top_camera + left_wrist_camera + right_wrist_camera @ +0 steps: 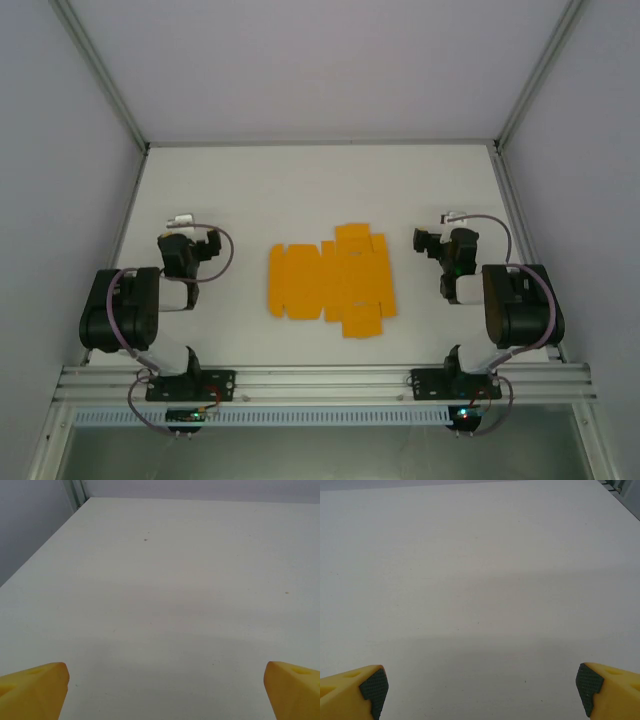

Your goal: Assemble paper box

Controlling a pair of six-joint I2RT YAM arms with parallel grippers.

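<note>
The paper box [330, 281] lies as a flat orange-yellow die-cut sheet with flaps and creases on the white table [300, 190], midway between the two arms. My left gripper [190, 238] rests well to the sheet's left, and its yellow fingertips [35, 690] stand wide apart over bare table, so it is open and holds nothing. My right gripper [440, 240] sits to the sheet's right. Its yellow fingers with dark pads [374, 686] are spread equally wide, with only table between them.
Aluminium frame posts [100, 70] rise at the table's back corners, with pale walls beyond. A metal rail [320, 382] carrying both arm bases runs along the near edge. A frame post [77, 492] stands at the far left corner in the left wrist view.
</note>
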